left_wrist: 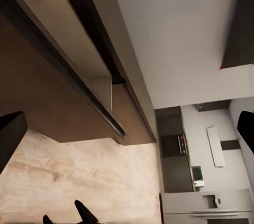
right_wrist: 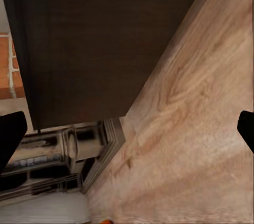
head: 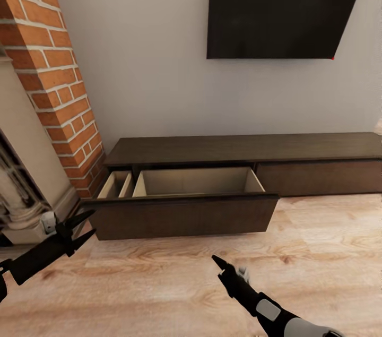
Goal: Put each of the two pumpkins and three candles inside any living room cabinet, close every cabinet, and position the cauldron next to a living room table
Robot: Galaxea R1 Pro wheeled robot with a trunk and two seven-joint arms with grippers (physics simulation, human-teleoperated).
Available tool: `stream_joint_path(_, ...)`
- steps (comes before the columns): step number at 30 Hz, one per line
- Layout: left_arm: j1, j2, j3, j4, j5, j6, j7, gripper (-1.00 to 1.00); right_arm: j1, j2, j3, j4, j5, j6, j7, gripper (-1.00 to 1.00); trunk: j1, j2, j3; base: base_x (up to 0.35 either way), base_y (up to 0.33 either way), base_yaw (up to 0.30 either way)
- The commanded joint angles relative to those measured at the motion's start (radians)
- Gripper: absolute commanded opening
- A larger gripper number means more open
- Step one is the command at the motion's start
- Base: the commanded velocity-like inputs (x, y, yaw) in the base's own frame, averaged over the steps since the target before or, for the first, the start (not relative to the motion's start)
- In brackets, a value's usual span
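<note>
The cabinet is a long, low, dark brown unit against the white wall. Its left drawer is pulled out over the floor, and its pale wood interior holds nothing. My left gripper hovers open just left of the drawer front, with nothing between its fingers. My right gripper is open and empty, low over the floor in front of the drawer. The drawer's dark front looms close in the right wrist view. A sliver of orange at that view's edge is too small to identify. Candles and cauldron are out of view.
A brick chimney column and a pale fireplace surround stand left of the cabinet. A black TV hangs on the wall above it. Light wood floor stretches to the right. A kitchen with an oven lies beyond.
</note>
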Motion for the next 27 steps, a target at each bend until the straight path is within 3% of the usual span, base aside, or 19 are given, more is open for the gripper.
stream_joint_path(1, -0.001, 0.000, 0.002, 0.000, -0.009, 0.004, -0.009, 1.00, -0.001, 0.000, 0.009, 0.002, -0.011, 0.014, 0.004, 1.00, 0.000, 0.000, -0.001, -0.066, 0.000, 0.000)
stream_joint_path(7, -0.001, 0.009, -0.005, -0.007, -0.010, 0.006, -0.005, 1.00, -0.002, 0.001, 0.032, 0.000, -0.009, 0.030, 0.010, 1.00, 0.000, 0.000, -0.001, -0.020, 0.000, 0.000)
stream_joint_path(12, -0.001, 0.013, -0.003, -0.032, -0.009, 0.006, -0.006, 1.00, -0.002, 0.002, 0.105, -0.002, -0.009, 0.032, 0.015, 1.00, -0.003, 0.001, 0.018, -0.002, 0.000, 0.000)
stream_joint_path(14, -0.001, 0.015, -0.003, -0.039, -0.010, 0.007, -0.006, 1.00, -0.002, 0.003, 0.117, -0.002, -0.009, 0.031, 0.016, 1.00, -0.004, 0.001, 0.026, 0.000, 0.000, 0.000)
stream_joint_path(27, 0.000, 0.016, -0.002, -0.044, -0.018, 0.005, 0.016, 1.00, -0.002, 0.004, 0.127, -0.002, -0.011, 0.024, 0.023, 1.00, -0.009, 0.004, 0.076, 0.000, 0.000, 0.000)
